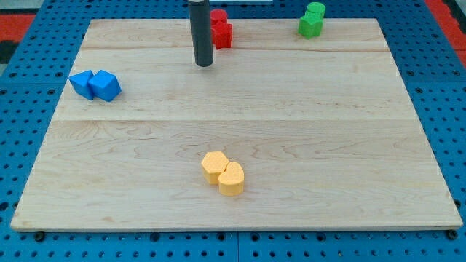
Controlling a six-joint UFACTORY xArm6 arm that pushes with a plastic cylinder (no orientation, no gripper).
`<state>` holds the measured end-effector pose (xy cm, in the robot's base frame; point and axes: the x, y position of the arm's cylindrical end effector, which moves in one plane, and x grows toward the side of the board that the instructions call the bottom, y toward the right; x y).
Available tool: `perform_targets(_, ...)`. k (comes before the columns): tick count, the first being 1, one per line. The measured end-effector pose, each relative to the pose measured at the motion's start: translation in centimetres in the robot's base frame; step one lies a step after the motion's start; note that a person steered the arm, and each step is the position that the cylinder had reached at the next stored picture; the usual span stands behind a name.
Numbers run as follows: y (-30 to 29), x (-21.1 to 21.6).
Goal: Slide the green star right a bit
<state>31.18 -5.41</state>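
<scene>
Two green blocks touch at the view's top right, on the board's top edge. The lower one [309, 28] looks like the green star. The upper one [317, 10] is rounder; its shape is hard to make out. My tip [204, 65] rests on the board at the top centre, well to the left of the green blocks and a little lower. It touches no block. The rod rises out of the view's top.
Two red blocks [221, 30] sit just right of the rod, touching each other. Two blue blocks [95, 85] lie together at the left. A yellow hexagon [214, 166] and a yellow heart-like block [232, 179] touch at bottom centre. The wooden board [349, 145] sits on blue pegboard.
</scene>
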Motion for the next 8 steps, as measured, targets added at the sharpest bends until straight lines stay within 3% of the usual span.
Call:
perform_targets(1,0.0,0.0)
perform_targets(2,3.6,0.1)
perform_targets(3,11.0,0.3)
perform_targets(4,11.9,0.1)
perform_targets(5,7.2,-0.1)
perform_targets(6,6.8,-3.1)
perform_targets(8,10.6,-4.6)
